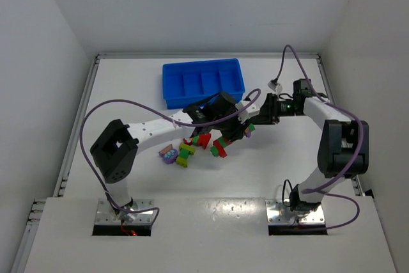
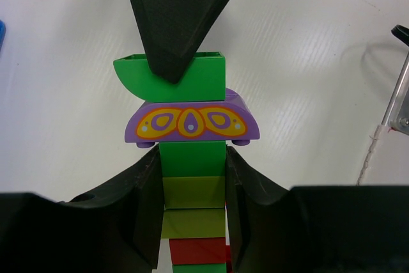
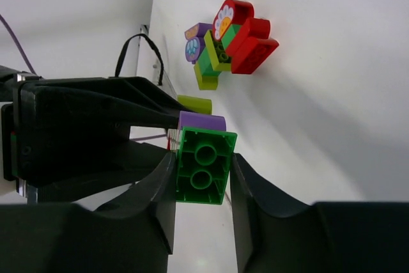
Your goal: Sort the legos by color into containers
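The brick stack (image 2: 192, 196) is held between both grippers over the table (image 1: 287, 171), just in front of the blue tray (image 1: 168, 86). The left gripper (image 2: 192, 177) is clamped on the stack's green, yellow-green and red section. Past its fingertips sits a purple arched brick (image 2: 192, 123) with yellow markings, then a green end brick (image 3: 203, 158). The right gripper (image 3: 203, 174) is clamped on that green end brick, one finger against each side. The remaining legos (image 1: 185, 151), red, green, yellow-green and purple, lie in a loose cluster on the table near the stack, toward the left arm. The tray lies behind them, not touching.
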Controlling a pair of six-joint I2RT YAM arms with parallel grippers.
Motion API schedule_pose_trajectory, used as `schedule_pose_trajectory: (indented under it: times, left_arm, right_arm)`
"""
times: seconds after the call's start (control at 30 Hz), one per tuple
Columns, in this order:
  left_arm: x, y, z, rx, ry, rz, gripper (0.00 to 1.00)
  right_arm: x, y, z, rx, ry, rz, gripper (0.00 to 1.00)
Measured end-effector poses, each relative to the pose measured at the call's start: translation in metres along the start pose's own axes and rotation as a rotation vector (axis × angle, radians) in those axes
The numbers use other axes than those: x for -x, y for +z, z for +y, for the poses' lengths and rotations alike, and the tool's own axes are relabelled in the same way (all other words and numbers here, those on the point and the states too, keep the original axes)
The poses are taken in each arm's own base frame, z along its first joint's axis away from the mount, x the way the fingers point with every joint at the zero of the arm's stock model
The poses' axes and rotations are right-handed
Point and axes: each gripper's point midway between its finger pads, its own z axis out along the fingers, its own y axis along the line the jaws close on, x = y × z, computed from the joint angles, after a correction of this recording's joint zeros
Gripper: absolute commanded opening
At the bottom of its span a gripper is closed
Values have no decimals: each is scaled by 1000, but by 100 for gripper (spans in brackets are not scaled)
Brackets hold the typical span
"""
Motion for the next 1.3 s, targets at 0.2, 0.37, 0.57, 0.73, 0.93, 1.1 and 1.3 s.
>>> schedule_pose_trajectory:
  times: [0.2, 0.37, 0.57, 0.73, 0.93, 1.1, 1.3]
  left_arm:
    - [-1, 0, 5, 24, -4, 3, 0]
    - [1, 3, 11, 35, -6, -8, 0]
    - [-25, 6, 19, 60, -24, 35, 0]
    - [-45, 7, 22, 77, -34, 77, 0]
    - [-46, 6, 28, 108, -38, 80, 26]
    - [-46, 6, 41, 141, -93, 81, 73]
    - [-7, -6, 48, 3, -179, -8, 78]
  right_arm:
    - [1, 2, -2, 17, 39, -15, 0]
    - [7, -2, -9, 26, 85, -43, 0]
    - [19, -22, -36, -16, 162, -114, 0]
    - [28, -30, -58, -72, 177, -139, 0]
    - [26, -28, -61, -100, 157, -122, 0]
    - [21, -26, -61, -106, 158, -105, 0]
    - [20, -26, -51, -70, 153, -103, 0]
